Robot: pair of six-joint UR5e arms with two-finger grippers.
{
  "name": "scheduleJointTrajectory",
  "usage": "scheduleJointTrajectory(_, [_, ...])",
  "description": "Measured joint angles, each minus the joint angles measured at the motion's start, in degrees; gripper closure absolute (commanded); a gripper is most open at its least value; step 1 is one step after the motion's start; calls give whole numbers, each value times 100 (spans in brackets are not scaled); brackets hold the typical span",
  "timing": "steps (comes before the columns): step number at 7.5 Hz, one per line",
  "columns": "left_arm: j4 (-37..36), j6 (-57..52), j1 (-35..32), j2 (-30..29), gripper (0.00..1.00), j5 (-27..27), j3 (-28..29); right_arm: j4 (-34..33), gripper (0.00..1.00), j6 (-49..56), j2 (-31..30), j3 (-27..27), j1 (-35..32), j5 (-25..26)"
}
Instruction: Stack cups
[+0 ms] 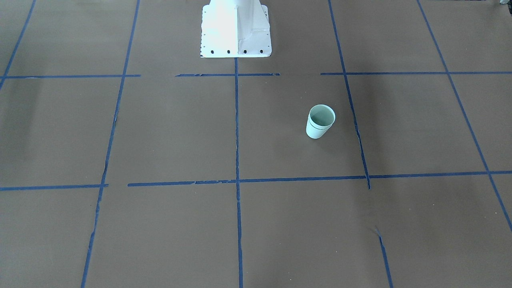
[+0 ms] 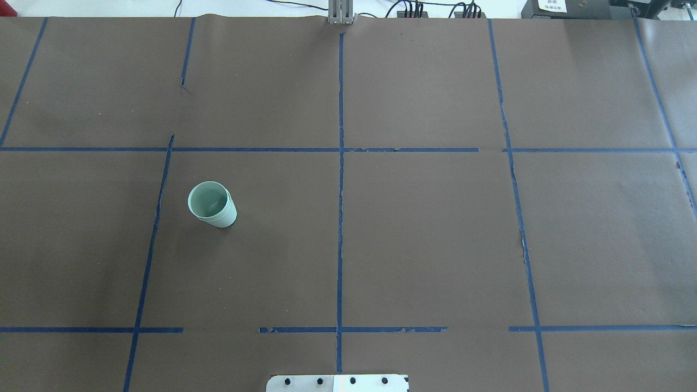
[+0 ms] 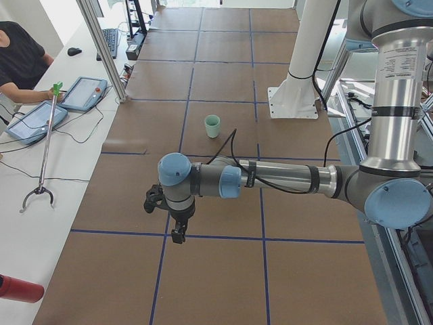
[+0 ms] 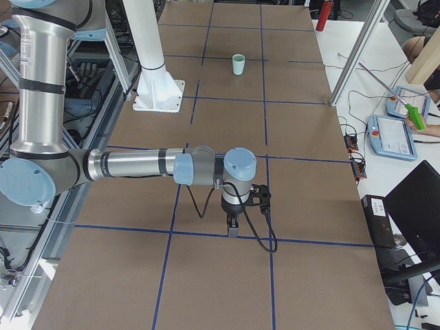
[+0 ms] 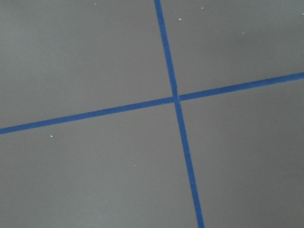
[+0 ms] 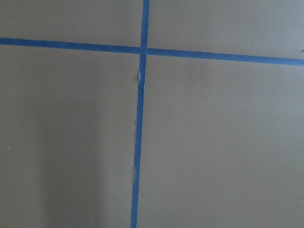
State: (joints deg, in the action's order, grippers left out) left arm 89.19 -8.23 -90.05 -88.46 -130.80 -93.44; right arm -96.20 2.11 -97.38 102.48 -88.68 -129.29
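Observation:
The two pale mint-green cups (image 1: 320, 122) stand upright as one nested stack on the brown table, with a double rim line showing. The stack also shows in the overhead view (image 2: 212, 204), the left side view (image 3: 212, 125) and the right side view (image 4: 238, 64). My left gripper (image 3: 177, 233) hangs over the table's left end, far from the cups. My right gripper (image 4: 232, 230) hangs over the right end, also far away. Both show only in the side views, so I cannot tell whether they are open or shut. Both wrist views show only bare table and tape.
The brown table (image 2: 435, 245) is marked with blue tape lines (image 2: 340, 218). The white robot base (image 1: 236, 30) stands at the table's near edge. Operators' tablets (image 3: 84, 93) and a grabber stick (image 3: 44, 145) lie on a side bench.

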Motion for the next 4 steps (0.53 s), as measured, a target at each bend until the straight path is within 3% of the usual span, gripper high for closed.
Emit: scheduleJointTrajectory(4, [9,1,-72,92,0,-284,35,1,0,-2,0,0,0,0])
